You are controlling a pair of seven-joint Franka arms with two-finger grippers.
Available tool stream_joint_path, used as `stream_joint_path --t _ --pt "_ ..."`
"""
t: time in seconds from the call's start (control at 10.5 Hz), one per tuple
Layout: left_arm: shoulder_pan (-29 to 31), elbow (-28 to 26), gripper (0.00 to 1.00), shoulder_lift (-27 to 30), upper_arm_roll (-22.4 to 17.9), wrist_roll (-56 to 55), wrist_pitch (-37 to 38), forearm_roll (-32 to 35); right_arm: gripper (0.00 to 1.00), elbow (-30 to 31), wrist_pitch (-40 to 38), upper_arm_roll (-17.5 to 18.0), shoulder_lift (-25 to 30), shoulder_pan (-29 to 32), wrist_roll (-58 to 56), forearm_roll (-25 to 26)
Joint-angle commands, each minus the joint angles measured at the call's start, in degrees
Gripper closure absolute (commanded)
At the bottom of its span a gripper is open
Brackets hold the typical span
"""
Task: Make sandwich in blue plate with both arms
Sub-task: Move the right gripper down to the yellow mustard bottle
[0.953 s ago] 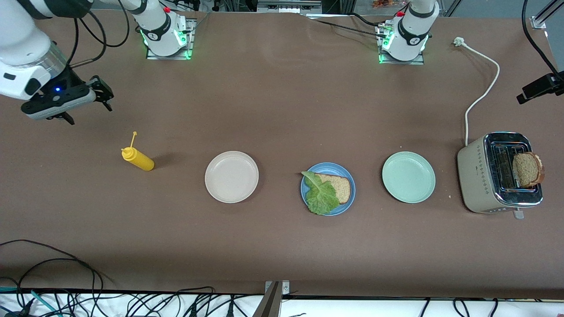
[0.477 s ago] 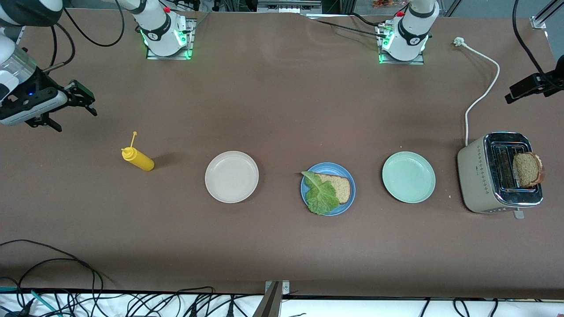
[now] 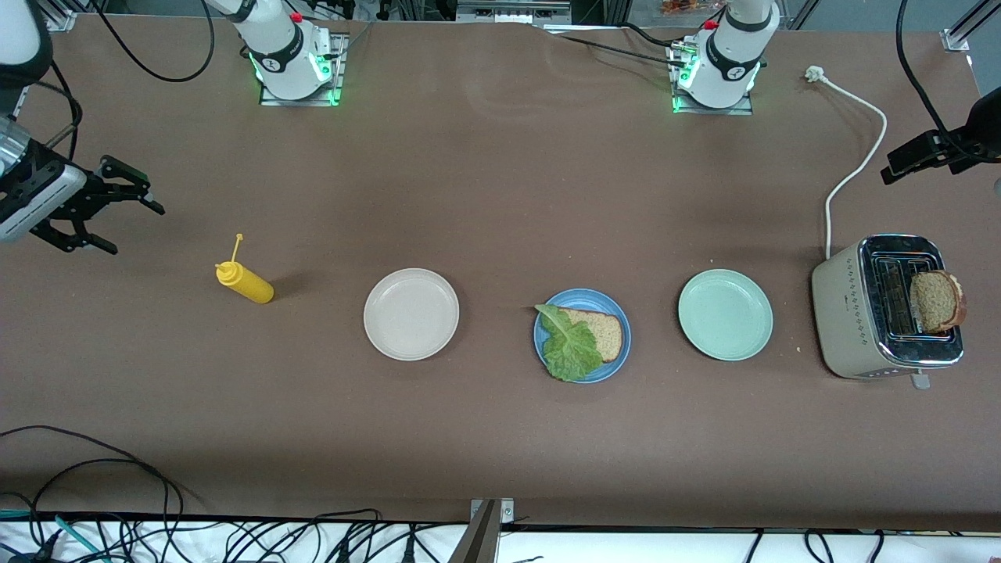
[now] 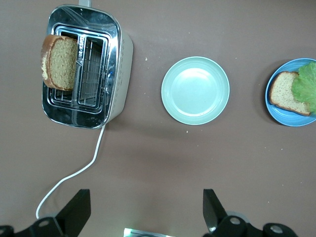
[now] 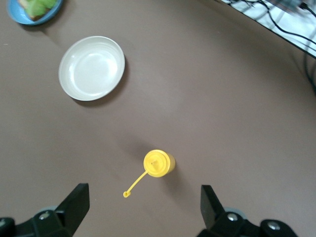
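The blue plate sits mid-table and holds one brown bread slice with a green lettuce leaf lying over its end toward the right arm. A second bread slice stands in the toaster. My left gripper is open and empty, up over the white power cord; its wrist view shows the toaster, its slice and the blue plate. My right gripper is open and empty, over the table near the yellow bottle, also seen below it.
A cream-white plate and a pale mint-green plate flank the blue plate. The yellow squeeze bottle stands toward the right arm's end. The toaster's cord runs toward the bases. Loose cables lie along the table's near edge.
My right gripper has swung toward its end of the table and now sits lower in the front view. My left gripper has come a little farther in over the cord. Food and plates have not moved.
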State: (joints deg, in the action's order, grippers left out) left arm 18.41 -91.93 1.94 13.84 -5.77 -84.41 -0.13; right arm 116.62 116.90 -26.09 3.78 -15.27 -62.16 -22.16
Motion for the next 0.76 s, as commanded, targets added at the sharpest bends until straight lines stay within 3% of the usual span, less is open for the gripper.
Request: stream_joint_path --t 0.0,0.19,0.67 --pt "-0.2 1.0 0.0 -0.2 0.0 0.5 0.8 -0.6 0.0 1.8 0.3 0.9 -3.6 3.9 -20.8 -12.0" --pt "-0.3 1.0 0.0 -0.4 0.6 0.6 0.7 -0.6 0.0 2.9 0.0 0.8 -4.7 6.4 -28.9 -16.2" --pt "-0.2 1.0 0.0 -0.5 0.5 0.7 0.6 -0.6 0.0 3.2 -0.4 -0.6 -14.4 7.8 -48.7 -31.0"
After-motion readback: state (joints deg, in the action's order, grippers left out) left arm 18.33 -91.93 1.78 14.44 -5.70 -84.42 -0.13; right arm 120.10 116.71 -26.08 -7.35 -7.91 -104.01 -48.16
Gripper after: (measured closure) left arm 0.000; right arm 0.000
